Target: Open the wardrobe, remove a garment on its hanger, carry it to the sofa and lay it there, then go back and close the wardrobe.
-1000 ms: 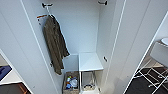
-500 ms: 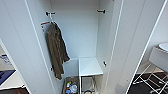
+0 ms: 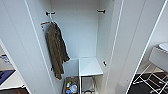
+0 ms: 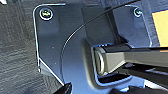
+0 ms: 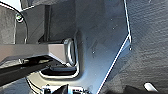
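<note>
Compared with a second earlier, my head view is almost unchanged; the wardrobe's open interior still spans most of the frame. Both doors stand open, one on each side. An olive-brown jacket (image 3: 56, 50) hangs on a hanger from the black-tipped hook (image 3: 49, 13) on the left inner wall; a second hook (image 3: 101, 11) on the right wall is bare. Low on the right sits a white shelf (image 3: 90, 67); beside it on the wardrobe floor lies a box of small coloured items (image 3: 70, 87). Outside, to the right, stands a white frame with thin legs (image 3: 155, 72) on dark floor.

My left wrist view shows dark carpet (image 4: 17, 50) beneath my mounting plate, with an orange-yellow patch (image 4: 160, 27) at one edge that I cannot identify. My right wrist view shows the same carpet (image 5: 150, 50). Both claws are open, and neither grips anything.
</note>
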Controlling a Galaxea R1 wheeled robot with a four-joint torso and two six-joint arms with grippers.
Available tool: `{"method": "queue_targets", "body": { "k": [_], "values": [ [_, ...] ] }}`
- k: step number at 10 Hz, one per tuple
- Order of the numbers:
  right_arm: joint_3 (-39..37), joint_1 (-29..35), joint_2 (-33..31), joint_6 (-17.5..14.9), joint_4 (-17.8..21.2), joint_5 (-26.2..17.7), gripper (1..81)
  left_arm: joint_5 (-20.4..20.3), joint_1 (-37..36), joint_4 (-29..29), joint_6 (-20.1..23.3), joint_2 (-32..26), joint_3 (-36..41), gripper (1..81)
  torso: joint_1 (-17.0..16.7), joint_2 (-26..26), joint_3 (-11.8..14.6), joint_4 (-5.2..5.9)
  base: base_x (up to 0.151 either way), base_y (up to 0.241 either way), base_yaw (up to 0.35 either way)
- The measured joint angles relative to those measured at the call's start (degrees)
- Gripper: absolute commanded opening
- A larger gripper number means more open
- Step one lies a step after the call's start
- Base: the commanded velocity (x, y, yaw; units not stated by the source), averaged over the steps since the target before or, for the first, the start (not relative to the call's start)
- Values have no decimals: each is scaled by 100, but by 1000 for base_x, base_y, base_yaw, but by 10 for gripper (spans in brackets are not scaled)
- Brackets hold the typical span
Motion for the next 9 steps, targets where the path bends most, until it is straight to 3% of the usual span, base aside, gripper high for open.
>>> {"method": "queue_targets", "body": {
  "k": [1,3,7,9],
  "values": [
    [0,33,2,0,-2,-15,811,173,111,-254,68,39,-12,811,0,-2,0,0,0,0,0],
    [0,171,7,0,-2,-12,811,383,218,-1020,1176,154,16,811,-2,-2,0,0,0,0,0],
    [11,202,35,2,0,-17,811,788,172,-4135,5074,155,30,811,-2,-2,0,0,0,0,0],
    [-33,240,116,27,0,-20,811,853,152,-6452,6921,160,82,811,-2,-2,0,0,0,0,0]
  ]
}}
